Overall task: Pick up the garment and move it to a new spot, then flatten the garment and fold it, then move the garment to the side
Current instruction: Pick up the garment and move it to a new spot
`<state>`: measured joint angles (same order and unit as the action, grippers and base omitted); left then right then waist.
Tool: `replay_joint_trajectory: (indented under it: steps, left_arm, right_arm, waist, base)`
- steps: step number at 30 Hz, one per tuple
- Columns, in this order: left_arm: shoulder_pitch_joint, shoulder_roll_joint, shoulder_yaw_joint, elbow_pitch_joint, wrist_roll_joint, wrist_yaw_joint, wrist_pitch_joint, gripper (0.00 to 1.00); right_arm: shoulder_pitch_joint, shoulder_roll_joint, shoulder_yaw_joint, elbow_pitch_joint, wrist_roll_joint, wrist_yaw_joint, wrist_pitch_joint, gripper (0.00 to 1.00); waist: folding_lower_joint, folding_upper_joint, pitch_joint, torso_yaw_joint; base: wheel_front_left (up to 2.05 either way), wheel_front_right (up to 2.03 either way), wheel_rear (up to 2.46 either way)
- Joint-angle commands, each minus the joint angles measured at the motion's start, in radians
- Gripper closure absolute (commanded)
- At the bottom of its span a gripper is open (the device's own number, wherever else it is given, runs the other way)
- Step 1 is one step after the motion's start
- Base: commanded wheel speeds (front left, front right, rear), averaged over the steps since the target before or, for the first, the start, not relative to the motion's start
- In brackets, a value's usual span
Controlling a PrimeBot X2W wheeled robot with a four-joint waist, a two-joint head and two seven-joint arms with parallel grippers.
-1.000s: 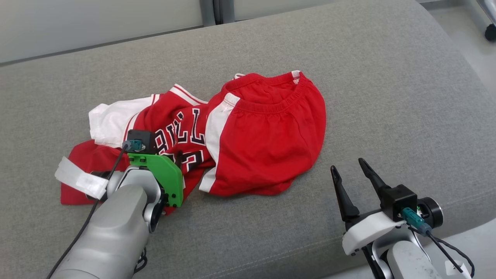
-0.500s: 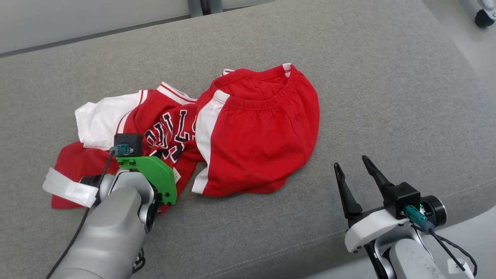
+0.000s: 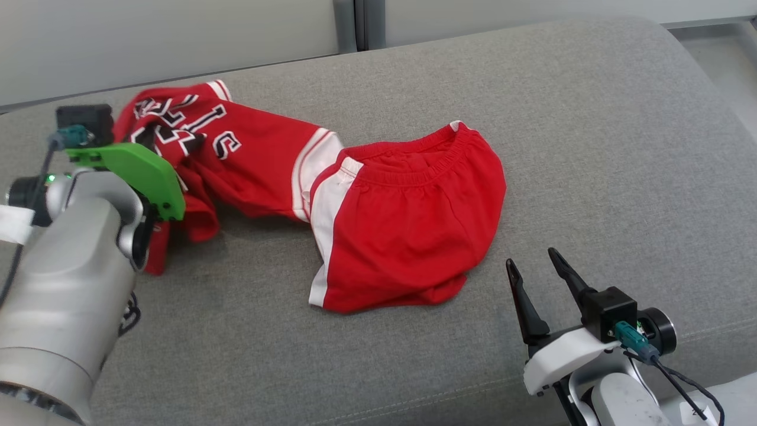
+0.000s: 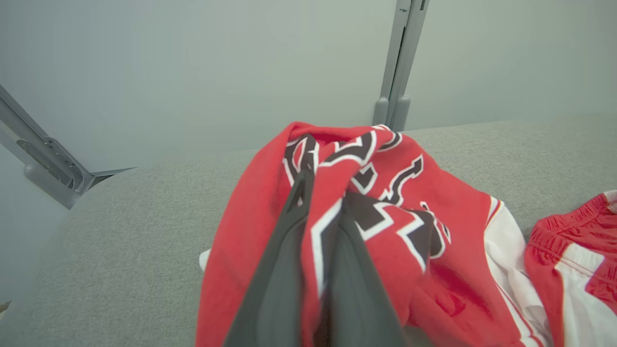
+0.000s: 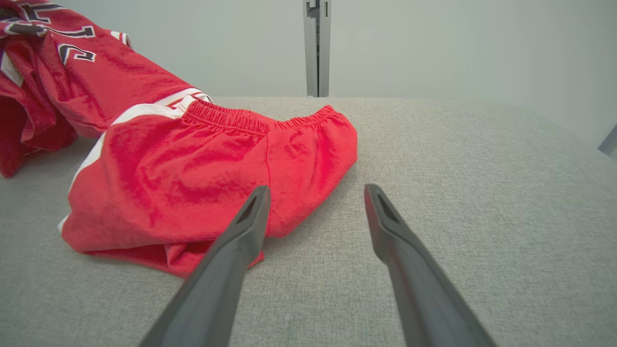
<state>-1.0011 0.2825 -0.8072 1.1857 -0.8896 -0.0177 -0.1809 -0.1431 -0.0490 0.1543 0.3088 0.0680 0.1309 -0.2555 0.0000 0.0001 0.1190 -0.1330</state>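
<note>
A red jersey with black-and-white lettering and white trim hangs lifted off the grey cushion at the left. My left gripper is shut on a bunched fold of its lettered part; in the head view its fingers are hidden behind the green wrist mount. The jersey's lower end trails down to red shorts with a white side stripe, lying flat mid-cushion. My right gripper stands open near the front right, its left finger over bare cushion just right of the shorts, holding nothing.
The cushion's front edge runs below both arms, and its rounded right end drops to pale floor. A pale wall with a grey metal post stands behind. Bare cushion spreads right of the shorts.
My left gripper has risen and swung back and to the left, lifting the jersey and stretching it away from the shorts. The head camera has shifted. The right gripper stays put.
</note>
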Motion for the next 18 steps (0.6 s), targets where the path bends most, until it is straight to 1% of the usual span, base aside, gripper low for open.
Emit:
replay_joint_trajectory:
  steps: [1, 5, 7, 13, 18]
  left_arm:
    - [-0.029, 0.023, 0.007, -0.005, -0.009, -0.008, 0.004, 1.0]
    - [-0.079, 0.09, 0.015, -0.01, -0.01, -0.017, 0.032, 1.0]
    - [-0.103, 0.133, 0.021, -0.011, -0.011, -0.015, 0.047, 1.0]
    - [-0.176, 0.267, 0.039, -0.019, -0.004, 0.005, 0.074, 1.0]
    - [-0.23, 0.365, 0.042, -0.038, 0.013, 0.037, 0.084, 1.0]
  right_arm:
    - [0.014, -0.003, 0.003, 0.002, 0.006, 0.0, -0.003, 0.0]
    - [0.01, -0.003, 0.002, 0.001, 0.006, 0.0, -0.004, 0.0]
    - [0.005, -0.003, 0.001, -0.001, 0.004, 0.0, -0.004, 0.0]
    - [-0.01, -0.003, -0.008, -0.007, -0.001, 0.0, -0.006, 0.0]
    - [-0.015, -0.002, -0.021, -0.012, -0.009, 0.0, -0.008, 0.0]
  waist:
    - [0.0, -0.0001, -0.003, 0.0]
    - [0.0, -0.0001, 0.006, -0.019]
    - [0.0, -0.0001, 0.015, -0.032]
    - [0.0, -0.0001, 0.06, -0.083]
    - [0.0, -0.0001, 0.091, -0.118]
  base:
    - [0.0, 0.0, 0.0]
    - [0.0, 0.0, 0.0]
    - [0.0, 0.0, 0.0]
    - [0.0, 0.0, 0.0]
    - [0.0, 0.0, 0.0]
